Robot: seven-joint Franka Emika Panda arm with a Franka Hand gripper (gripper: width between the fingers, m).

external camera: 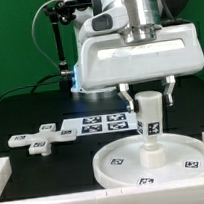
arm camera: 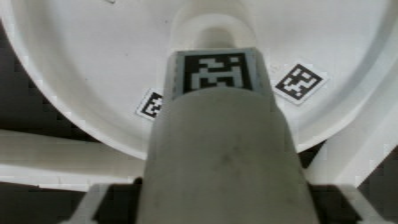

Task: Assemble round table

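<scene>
Round table pieces rest on a black surface (external camera: 31, 111), and we take them from the biggest down. Over them hangs the arm (external camera: 136, 52), its broad white housing filling the upper part of the exterior view.

Next comes the large rimmed disc (external camera: 120, 159) (arm camera: 89, 60), lying flat on the surface toward the exterior view's right, rim upward, with small square tags (external camera: 193, 164) (arm camera: 299, 82) on its face.

Behind the disc, the marker board (external camera: 102, 123) lies flat near the middle of the surface.

On the exterior view's left, well apart from the disc, we see the cross-shaped piece (external camera: 38, 140), also lying flat and carrying tags.

Smallest is the short cylinder leg (external camera: 148, 114) (arm camera: 222, 130), which stands upright on the disc near its middle. A tag (arm camera: 219, 72) shows on its side in the wrist view.

Above it, the hand (external camera: 148, 98) (arm camera: 228, 200) points down at a slant with a finger on each side of the leg's top end. Those fingers press on the leg.
</scene>
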